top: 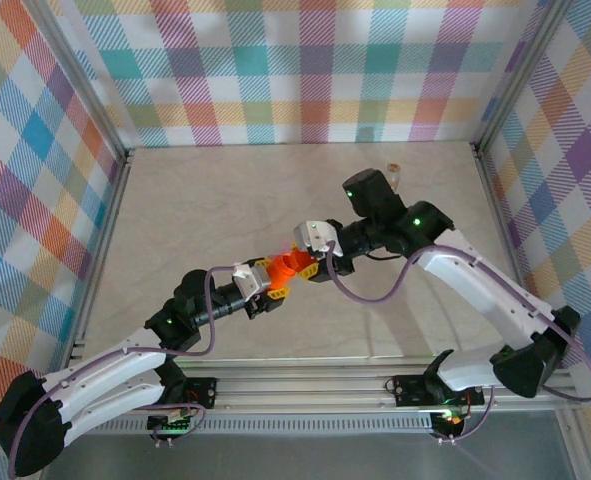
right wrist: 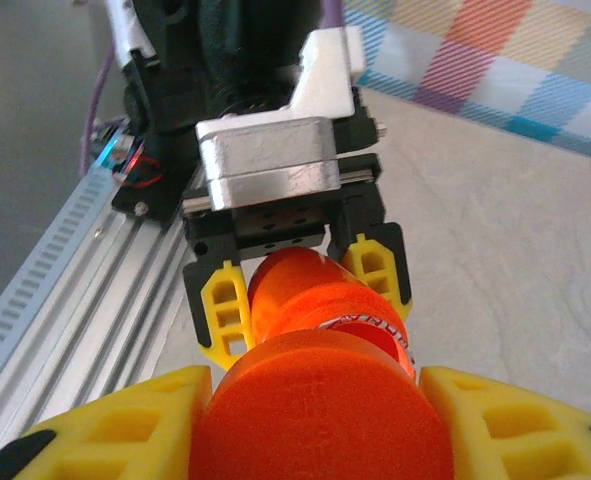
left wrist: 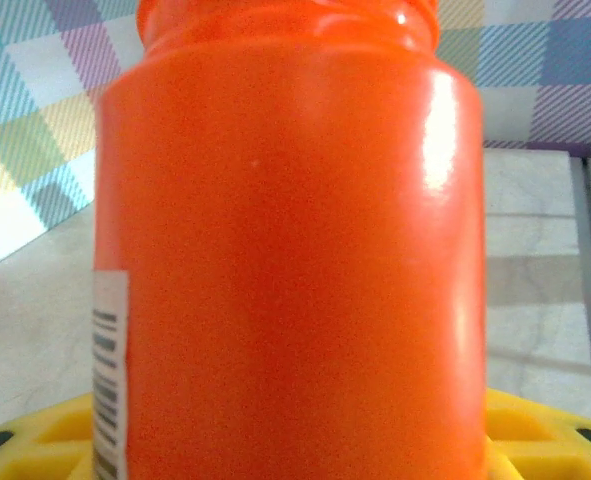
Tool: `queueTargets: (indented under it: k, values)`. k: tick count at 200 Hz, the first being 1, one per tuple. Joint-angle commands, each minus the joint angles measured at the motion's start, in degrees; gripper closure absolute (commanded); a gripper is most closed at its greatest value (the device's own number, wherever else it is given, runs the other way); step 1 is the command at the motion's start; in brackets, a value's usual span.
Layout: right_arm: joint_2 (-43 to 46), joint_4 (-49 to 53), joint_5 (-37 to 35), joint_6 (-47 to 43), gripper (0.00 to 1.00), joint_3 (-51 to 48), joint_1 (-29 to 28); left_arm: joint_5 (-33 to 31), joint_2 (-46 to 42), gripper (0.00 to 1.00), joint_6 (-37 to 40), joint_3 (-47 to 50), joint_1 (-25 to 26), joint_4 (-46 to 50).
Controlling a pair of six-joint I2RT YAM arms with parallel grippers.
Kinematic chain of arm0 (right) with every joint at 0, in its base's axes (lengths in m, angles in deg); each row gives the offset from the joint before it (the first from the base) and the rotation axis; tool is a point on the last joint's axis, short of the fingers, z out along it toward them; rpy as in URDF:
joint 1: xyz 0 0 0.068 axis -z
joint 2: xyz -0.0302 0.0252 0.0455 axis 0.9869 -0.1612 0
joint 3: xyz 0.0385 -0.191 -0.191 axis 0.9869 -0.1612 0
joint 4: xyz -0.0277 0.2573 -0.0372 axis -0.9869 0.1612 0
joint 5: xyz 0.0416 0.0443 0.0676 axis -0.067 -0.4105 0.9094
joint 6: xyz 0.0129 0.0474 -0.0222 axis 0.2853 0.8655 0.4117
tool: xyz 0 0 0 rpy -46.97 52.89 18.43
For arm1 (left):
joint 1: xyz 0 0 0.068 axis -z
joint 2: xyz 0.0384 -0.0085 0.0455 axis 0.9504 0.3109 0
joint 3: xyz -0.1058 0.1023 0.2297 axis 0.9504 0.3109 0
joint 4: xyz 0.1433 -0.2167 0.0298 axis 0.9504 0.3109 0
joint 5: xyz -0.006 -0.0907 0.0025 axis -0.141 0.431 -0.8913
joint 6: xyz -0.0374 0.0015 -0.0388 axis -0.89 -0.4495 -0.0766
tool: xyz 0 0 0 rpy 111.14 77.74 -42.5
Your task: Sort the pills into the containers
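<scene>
An orange bottle [top: 285, 268] hangs above the middle of the table, held between both grippers. My left gripper [top: 271, 284] is shut on the bottle's body [left wrist: 295, 250], with its yellow fingers [right wrist: 220, 310] on either side of it. My right gripper [right wrist: 320, 445] is shut on the bottle's orange cap [right wrist: 320, 410], and its yellow fingertips [right wrist: 125, 430] press on the cap's two sides. A white label with a barcode [left wrist: 110, 370] runs down the bottle's left side. The pills are hidden or out of view.
A small pale object [top: 395, 170] lies at the back right of the beige table [top: 205, 210], behind the right arm. Checkered walls enclose three sides. An aluminium rail [top: 305, 380] runs along the near edge.
</scene>
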Motion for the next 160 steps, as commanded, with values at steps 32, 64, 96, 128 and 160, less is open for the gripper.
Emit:
queueTargets:
  k: [32, 64, 96, 128, 160]
  values:
    - [13.5, -26.3, -11.4, 23.8, 0.72, -15.4, 0.6, -9.7, 0.6, 1.00, -3.0, -1.0, -0.3, 0.5]
    - [18.9, -32.7, -17.9, 33.4, 0.73, -23.0, 0.6, -11.4, 1.1, 1.00, -5.1, -1.5, -0.3, 2.7]
    - [22.4, -37.7, -19.2, 40.2, 0.70, -29.9, 0.6, -12.9, 1.0, 1.00, -6.8, -1.9, -0.3, 5.1]
    - [24.4, -41.9, -22.4, 45.5, 0.73, -35.3, 0.6, -15.1, 0.7, 1.00, -8.3, -2.3, -0.3, 8.0]
    - [26.1, -44.4, -25.8, 47.7, 0.77, -39.3, 0.6, -17.3, 2.0, 1.00, -9.9, -3.9, -0.3, 13.1]
